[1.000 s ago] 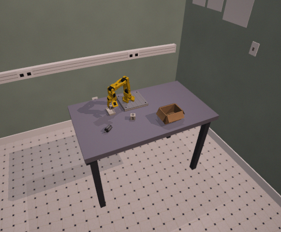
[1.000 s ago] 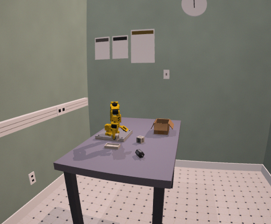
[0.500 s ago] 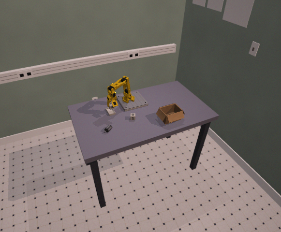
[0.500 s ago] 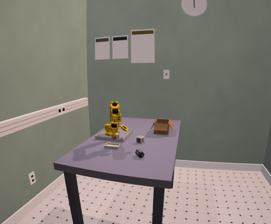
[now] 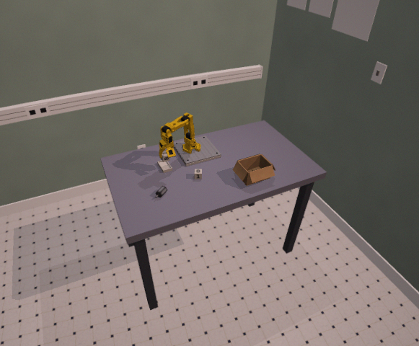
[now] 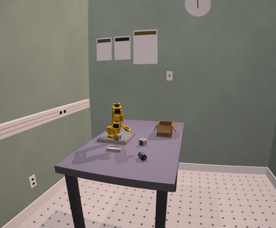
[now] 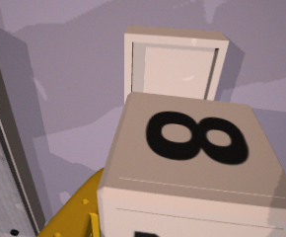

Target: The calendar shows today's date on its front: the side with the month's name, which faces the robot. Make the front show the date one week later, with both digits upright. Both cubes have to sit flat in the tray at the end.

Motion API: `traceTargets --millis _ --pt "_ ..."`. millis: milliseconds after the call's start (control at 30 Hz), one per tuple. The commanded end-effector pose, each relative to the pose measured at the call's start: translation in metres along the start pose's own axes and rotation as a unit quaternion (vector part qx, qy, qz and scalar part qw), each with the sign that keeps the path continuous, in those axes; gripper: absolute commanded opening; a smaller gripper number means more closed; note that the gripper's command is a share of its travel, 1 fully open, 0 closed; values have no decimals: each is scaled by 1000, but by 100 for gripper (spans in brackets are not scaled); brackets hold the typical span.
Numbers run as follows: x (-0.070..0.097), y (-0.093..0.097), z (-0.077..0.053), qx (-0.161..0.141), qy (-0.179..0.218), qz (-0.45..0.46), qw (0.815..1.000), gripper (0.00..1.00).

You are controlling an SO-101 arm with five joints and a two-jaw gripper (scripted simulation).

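With the jaws pinching the digit cube [image 7: 192,163], its 8 face toward the wrist camera, above the vacant tray [image 7: 175,66] near the surface's [image 5: 202,201] wall-side edge beside the arm's base plate [image 5: 211,154], lift it up and away from the tray.

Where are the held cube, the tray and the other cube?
held cube [image 7: 197,148], wrist view, its face with the 8
tray [image 7: 175,37], wrist view, its far rim
other cube [image 5: 197,173], top view, its top face
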State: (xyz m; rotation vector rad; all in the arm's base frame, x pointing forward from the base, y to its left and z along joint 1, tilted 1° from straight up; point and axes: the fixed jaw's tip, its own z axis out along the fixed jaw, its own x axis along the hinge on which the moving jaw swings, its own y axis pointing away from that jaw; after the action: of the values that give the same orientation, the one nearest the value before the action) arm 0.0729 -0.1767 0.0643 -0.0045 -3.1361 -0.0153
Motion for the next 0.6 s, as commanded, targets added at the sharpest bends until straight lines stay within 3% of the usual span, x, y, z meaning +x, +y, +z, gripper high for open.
traceTargets --millis 0,400,567 --pt "0 -2 -6 13 -6 -4 1000 0" --pt "-1 -2 -6 13 -6 -6 1000 0" --pt "-13 3 -6 14 -6 -40 999 0"
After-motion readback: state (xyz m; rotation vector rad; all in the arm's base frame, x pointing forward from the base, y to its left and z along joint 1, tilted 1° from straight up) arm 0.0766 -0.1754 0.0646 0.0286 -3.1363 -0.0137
